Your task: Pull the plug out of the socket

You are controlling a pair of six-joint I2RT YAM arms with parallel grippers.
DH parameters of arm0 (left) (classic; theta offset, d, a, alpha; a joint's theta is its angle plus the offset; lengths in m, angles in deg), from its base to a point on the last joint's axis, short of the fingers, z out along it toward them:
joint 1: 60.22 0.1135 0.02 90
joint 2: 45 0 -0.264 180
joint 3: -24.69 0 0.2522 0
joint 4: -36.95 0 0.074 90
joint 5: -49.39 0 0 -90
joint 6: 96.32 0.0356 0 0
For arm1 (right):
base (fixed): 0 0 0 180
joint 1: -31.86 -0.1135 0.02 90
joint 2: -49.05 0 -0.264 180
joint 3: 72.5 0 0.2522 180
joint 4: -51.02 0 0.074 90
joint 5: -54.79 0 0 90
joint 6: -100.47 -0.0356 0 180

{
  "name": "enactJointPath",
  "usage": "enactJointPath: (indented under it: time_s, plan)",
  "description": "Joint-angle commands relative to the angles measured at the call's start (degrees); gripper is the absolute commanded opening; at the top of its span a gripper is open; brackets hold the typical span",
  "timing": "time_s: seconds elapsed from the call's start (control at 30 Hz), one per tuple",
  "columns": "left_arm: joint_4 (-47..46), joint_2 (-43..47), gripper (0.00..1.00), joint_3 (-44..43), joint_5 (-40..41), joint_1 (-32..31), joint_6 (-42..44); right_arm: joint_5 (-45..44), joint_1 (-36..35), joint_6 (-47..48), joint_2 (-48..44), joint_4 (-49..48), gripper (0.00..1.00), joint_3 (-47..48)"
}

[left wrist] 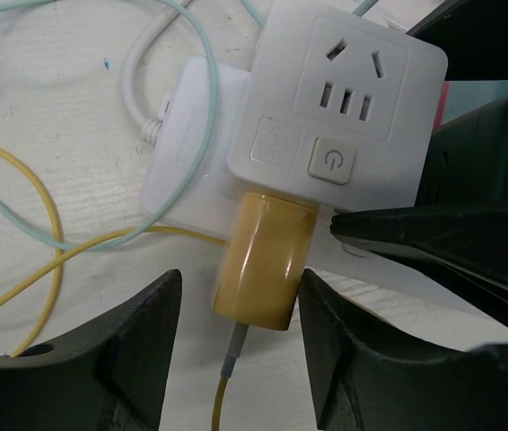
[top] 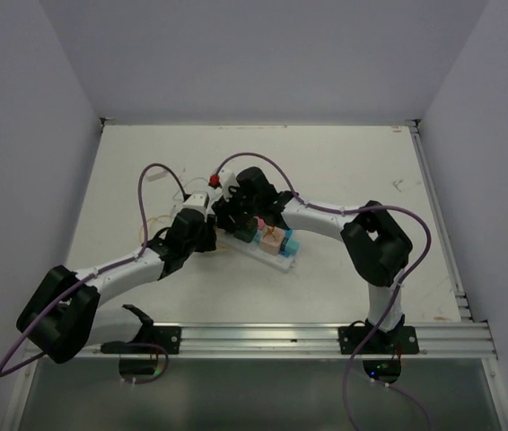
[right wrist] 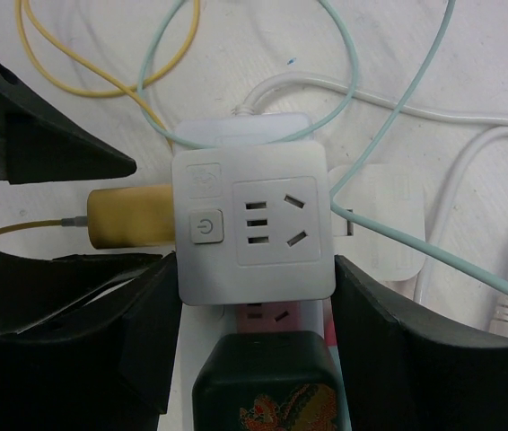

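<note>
**Evidently a brace-and-pull: 2 grippers at 1 strip**

Both arms reach to the middle of the table (top: 344,162). The socket (right wrist: 276,314), a long white strip with pastel outlets, lies flat there. A white cube adapter (right wrist: 254,224) sits on top of it, and a yellow plug (left wrist: 263,260) juts out sideways from under the cube's edge. I cannot tell whether its prongs seat in the cube or in the strip below.

The left gripper (left wrist: 240,287) faces the plug from its cable end, fingers spread to either side of the yellow body. A sliver of table shows on 1 side, so nothing is gripped yet. The line-up makes sense to me: a pull straight back along the plug's own axis should draw it out without bending it.

The right gripper (right wrist: 254,260) straddles the cube from the opposite side. Its 2 fingers are wide apart and right against the cube's lower corners, but I cannot tell whether they actually squeeze it. My guess is that it serves as an anchor, since a light strip would otherwise slide along with the plug.

A black plug (right wrist: 267,386) sits in the strip just behind the cube, inside the same spread of fingers. The yellow cable (left wrist: 222,400) trails back between the left fingers, which looks like a possible snag.
</note>
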Motion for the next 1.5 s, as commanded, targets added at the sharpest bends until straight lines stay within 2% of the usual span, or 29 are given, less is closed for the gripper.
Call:
enactJointPath:
  time_s: [0.0,0.1,0.4,0.6,0.8,0.9,1.03,1.23,1.3,1.37,1.47]
  plan:
    - [-7.28,-0.81,0.57,0.52,1.47,-0.78,1.79,-0.80,0.58,1.84,-1.48,2.59,0.16,-2.49]
    - [-8.95,-0.72,0.54,0.61,1.82,-1.57,2.58,-0.89,0.76,2.37,-2.10,3.46,0.12,-3.19]
    - [-13.70,-1.24,0.53,1.04,2.27,-3.59,5.39,-0.45,3.04,2.01,-4.30,4.52,0.02,-6.18]
    - [-15.81,-3.18,0.51,1.13,2.09,-5.43,7.33,0.34,3.57,2.10,-5.35,5.22,0.00,-7.32]
    - [-17.31,-4.59,0.54,1.40,2.26,-7.90,9.87,2.36,4.79,2.54,-5.53,6.28,0.00,-7.41]
    - [-17.66,-4.50,0.51,1.48,2.00,-8.25,10.40,2.98,5.50,2.46,-5.44,6.63,0.00,-7.67]
    - [-17.75,-4.59,0.39,1.75,1.82,-8.86,10.58,2.81,6.55,2.46,-5.44,7.16,0.00,-8.03]
    - [-17.31,-4.67,0.13,1.66,2.09,-9.92,10.93,-1.58,7.08,2.89,-4.83,8.56,0.00,-8.20]
    - [-17.14,-4.50,0.10,1.66,2.00,-10.10,11.02,-3.16,7.08,2.81,-4.65,8.56,0.00,-8.64]
    - [-16.61,-3.97,0.03,1.75,1.82,-10.62,11.19,-5.80,7.08,2.28,-4.30,8.12,0.00,-8.90]
    - [-15.47,-3.01,0.00,2.01,2.00,-11.58,11.02,-9.48,7.08,1.67,-3.25,8.74,0.00,-8.47]
